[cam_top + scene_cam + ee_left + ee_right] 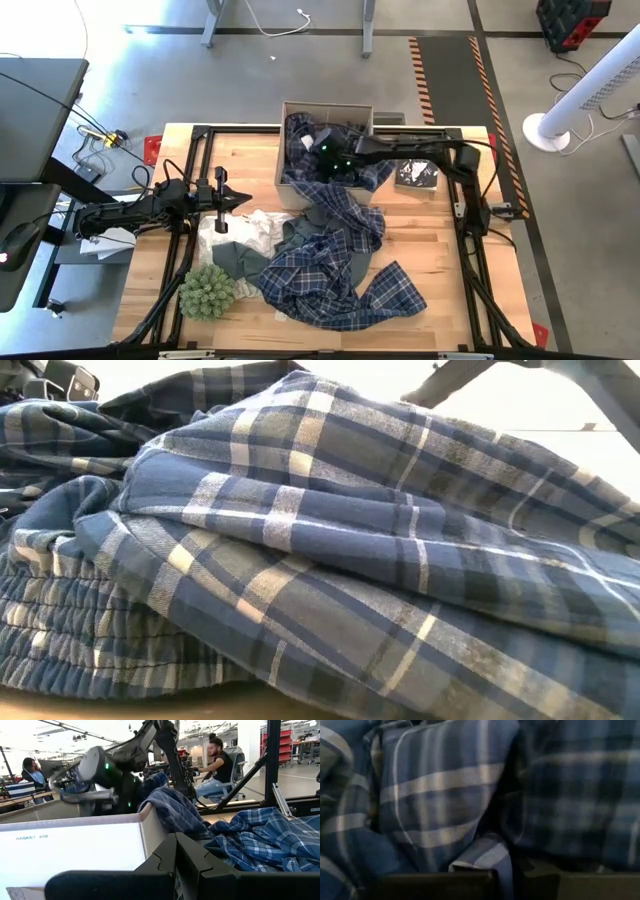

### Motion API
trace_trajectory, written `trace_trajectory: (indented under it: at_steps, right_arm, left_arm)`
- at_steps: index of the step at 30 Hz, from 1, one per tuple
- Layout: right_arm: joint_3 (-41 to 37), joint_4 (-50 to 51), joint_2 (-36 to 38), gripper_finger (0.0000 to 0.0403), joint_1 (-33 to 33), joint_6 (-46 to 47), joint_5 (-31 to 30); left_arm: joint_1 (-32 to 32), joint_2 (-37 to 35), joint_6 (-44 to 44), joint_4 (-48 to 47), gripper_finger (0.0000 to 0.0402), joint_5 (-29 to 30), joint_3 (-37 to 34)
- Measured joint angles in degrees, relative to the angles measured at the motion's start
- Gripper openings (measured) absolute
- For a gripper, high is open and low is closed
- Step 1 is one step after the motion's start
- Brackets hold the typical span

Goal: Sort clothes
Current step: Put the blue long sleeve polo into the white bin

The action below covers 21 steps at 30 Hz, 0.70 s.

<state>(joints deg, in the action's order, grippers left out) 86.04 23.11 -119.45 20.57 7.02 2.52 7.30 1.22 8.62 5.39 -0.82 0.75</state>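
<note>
In the high view the right arm reaches leftward from its base at the right edge of the table, stretched nearly level, its right gripper [325,150] over the cardboard box [285,110] in the upper centre of the frame. The box is filled with blue-and-white plaid cloth. The right wrist view is filled with that plaid fabric pressed close against the camera, and this gripper is shut, though whether it is holding a thin fold of cloth cannot be told. The left arm lies along the left side of the frame, extended to the right, with the left gripper [238,199] just left of the clothes pile; its fingers [167,862] meet in the left wrist view with nothing between them. A large blue-and-white plaid garment [330,265] spills from the box's lower edge down across the middle of the table toward the lower right. A white garment [245,228] lies at the pile's left, just beside the left gripper, and a grey-green garment [235,260] sits below it. A spiky green plant ball [207,291] rests at the lower left, touching the grey-green cloth. A black book [417,176] lies right of the box, under the right arm. The low view is filled by plaid folds. In the left wrist view, people sit at desks beyond the table.
</note>
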Motion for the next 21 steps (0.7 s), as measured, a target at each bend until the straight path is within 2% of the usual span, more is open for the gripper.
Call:
trace_trajectory:
  at_steps: [5, 8, 11, 16, 18, 21]
  right_arm:
    - [1.1, 1.8, -0.8, 0.0017, 1.4, 0.2, 0.1]
    - [6.1, 8.3, 0.2, 0.0042, 1.9, -0.8, -0.3]
    - [14.5, 15.9, 2.5, 0.0067, 2.0, -2.9, -1.2]
    - [30.2, 36.3, 5.5, 0.0083, 0.8, -4.4, -1.4]
    - [34.3, 44.7, 6.7, 0.0084, -0.8, -4.3, -1.6]
    - [37.0, 54.8, 10.4, 0.0084, -4.3, -4.3, -5.4]
  left_arm:
    - [0.0, 0.0, 0.0, 0.0, 0.0001, 0.0, 0.0]
    - [0.0, 0.0, 0.0, 0.0, 0.0001, 0.0, 0.0]
    - [0.0, 0.0, 0.0, 0.0, 0.0001, 0.0, 0.0]
    - [0.0, 0.0, 0.0, 0.0, 0.0001, 0.0, 0.0]
    - [0.0, 0.0, 0.0, 0.0, 0.0001, 0.0, 0.0]
    - [0.0, 0.0, 0.0, 0.0, 0.0001, 0.0, 0.0]
